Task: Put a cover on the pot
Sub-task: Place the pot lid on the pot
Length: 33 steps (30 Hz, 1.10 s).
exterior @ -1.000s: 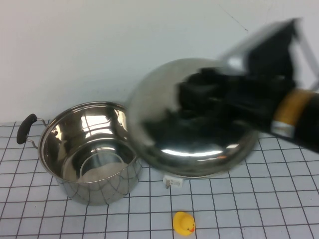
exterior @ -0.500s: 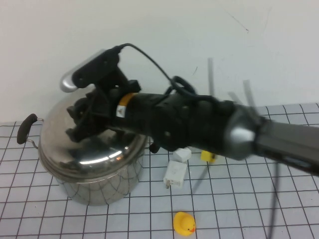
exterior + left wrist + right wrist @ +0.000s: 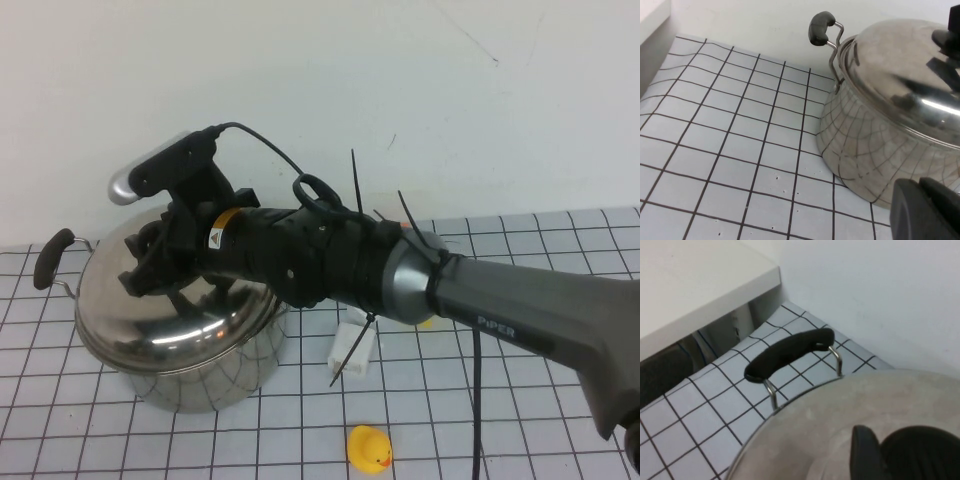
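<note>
The big shiny steel pot (image 3: 215, 372) stands at the table's left, its black side handle (image 3: 52, 258) pointing left. The domed steel lid (image 3: 170, 322) lies over the pot's mouth and hides the inside. My right gripper (image 3: 160, 265) reaches across from the right and is shut on the lid's black knob (image 3: 925, 455). The right wrist view shows the lid (image 3: 830, 430) and a pot handle (image 3: 787, 352) beyond it. My left gripper (image 3: 927, 212) is shut and empty, held well above the table, facing the pot (image 3: 865, 150).
A white block (image 3: 352, 347) lies just right of the pot, under my right arm. A yellow duck (image 3: 369, 448) sits near the front edge. A yellow block (image 3: 425, 322) peeks out behind the arm. A white wall rises behind the checked mat.
My right arm swung the lid from the right of the pot leftward over its open mouth, then lowered it onto the rim. The pot stayed put.
</note>
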Each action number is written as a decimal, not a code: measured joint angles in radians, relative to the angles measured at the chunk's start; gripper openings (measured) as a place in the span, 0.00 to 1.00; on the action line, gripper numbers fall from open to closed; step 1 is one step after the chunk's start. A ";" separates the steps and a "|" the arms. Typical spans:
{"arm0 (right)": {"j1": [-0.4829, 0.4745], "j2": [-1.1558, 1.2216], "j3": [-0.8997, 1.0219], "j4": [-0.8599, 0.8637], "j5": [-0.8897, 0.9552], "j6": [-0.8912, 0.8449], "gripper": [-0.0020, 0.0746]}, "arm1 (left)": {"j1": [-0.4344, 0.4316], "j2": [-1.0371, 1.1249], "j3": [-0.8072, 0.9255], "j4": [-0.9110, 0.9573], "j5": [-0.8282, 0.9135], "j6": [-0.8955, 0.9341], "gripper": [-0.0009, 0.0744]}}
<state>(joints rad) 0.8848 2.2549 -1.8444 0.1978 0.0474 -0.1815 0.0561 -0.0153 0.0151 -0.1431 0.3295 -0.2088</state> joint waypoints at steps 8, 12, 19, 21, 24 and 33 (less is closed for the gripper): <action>-0.025 0.011 -0.002 0.011 0.000 -0.001 0.48 | 0.000 0.000 0.000 0.000 0.000 0.000 0.01; -0.032 0.021 -0.002 0.011 -0.002 -0.001 0.48 | 0.000 0.000 0.000 0.000 0.000 0.000 0.01; -0.032 0.026 -0.002 0.011 -0.031 -0.001 0.48 | 0.000 0.000 0.000 0.000 0.000 0.000 0.01; -0.032 0.026 -0.002 0.011 -0.047 -0.001 0.48 | 0.000 0.000 0.000 0.000 0.000 0.000 0.01; -0.032 0.027 -0.002 0.011 -0.053 -0.001 0.48 | 0.000 0.000 0.000 0.000 0.000 0.000 0.01; -0.028 0.027 -0.002 0.011 -0.053 -0.001 0.48 | 0.000 0.000 0.000 0.000 0.000 0.000 0.01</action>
<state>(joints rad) 0.8564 2.2822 -1.8466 0.2093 -0.0060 -0.1822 0.0561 -0.0153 0.0151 -0.1431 0.3295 -0.2088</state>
